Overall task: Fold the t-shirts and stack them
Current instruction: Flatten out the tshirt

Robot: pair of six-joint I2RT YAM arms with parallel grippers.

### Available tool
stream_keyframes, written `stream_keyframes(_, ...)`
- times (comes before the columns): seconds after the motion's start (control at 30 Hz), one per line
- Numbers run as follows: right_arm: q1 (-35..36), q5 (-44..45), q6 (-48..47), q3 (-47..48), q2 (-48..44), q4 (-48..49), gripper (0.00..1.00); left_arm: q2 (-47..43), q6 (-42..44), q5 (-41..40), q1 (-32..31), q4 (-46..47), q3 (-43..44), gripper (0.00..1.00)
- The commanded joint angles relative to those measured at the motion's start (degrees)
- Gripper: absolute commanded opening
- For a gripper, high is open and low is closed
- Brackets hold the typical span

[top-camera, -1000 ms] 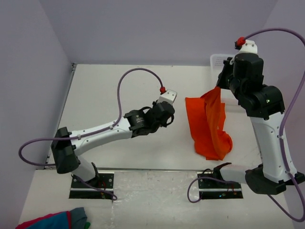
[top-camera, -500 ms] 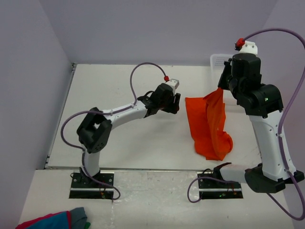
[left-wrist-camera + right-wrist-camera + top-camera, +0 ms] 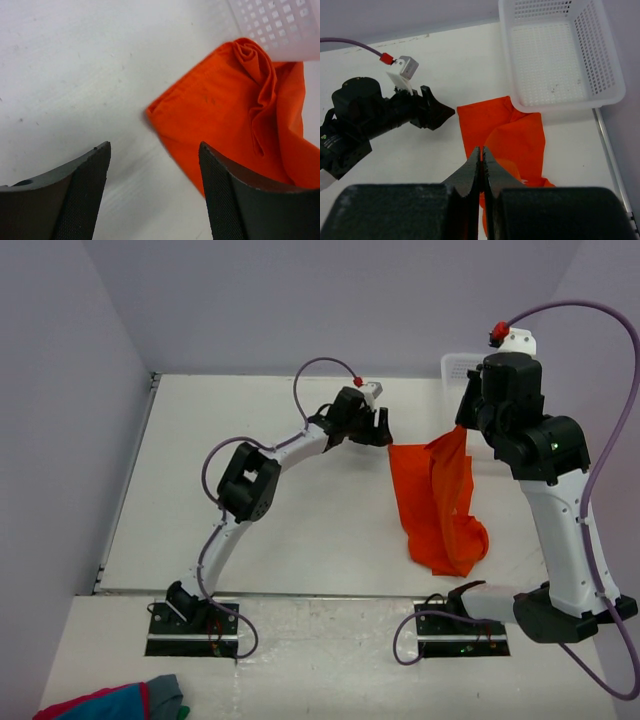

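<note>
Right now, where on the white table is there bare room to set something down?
Widest: the white table between the left wall and the outstretched left arm. Also the near middle, between that arm and the bright orange cloth t-shirt. Crowded: the far right, where the shut right gripper holds up the t-shirt beside the white plastic mesh basket.

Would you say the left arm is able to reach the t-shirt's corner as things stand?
Probably yes: the left arm has its jaws open just short of the t-shirt corner, only bare table between.
</note>
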Motion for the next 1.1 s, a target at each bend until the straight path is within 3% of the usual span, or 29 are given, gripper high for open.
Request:
stream_keyframes(0.0,0.45,0.72,-0.29,0.23,-0.46,0.85,0.0,4.54,-1.78,5.36,1.69,0.67,8.1,0.72)
stream_keyframes(0.1,0.36,1.15,-0.46,0.31,-0.55,0.76,0.0,6.75,-3.44,6.59,1.87,1.28,11.0,0.71)
stream_keyframes(0.8,0.45,-1.04,0.24,0.31,-1.78,0.76,0.0,15.79,-10.65,13.09,-1.2,10.25,10.4,0.6)
stream_keyframes(0.9,0.45,-1.92,0.42,0.14,-1.86,0.58,0.0,17.99,-11.27,13.01,-1.12,10.6,11.71,0.51)
stream_keyframes(1.07,0.36,-1.74,0.42,-0.91,-1.78,0.41,0.0,20.02,-11.89,13.27,-0.68,11.04,12.95,0.08)
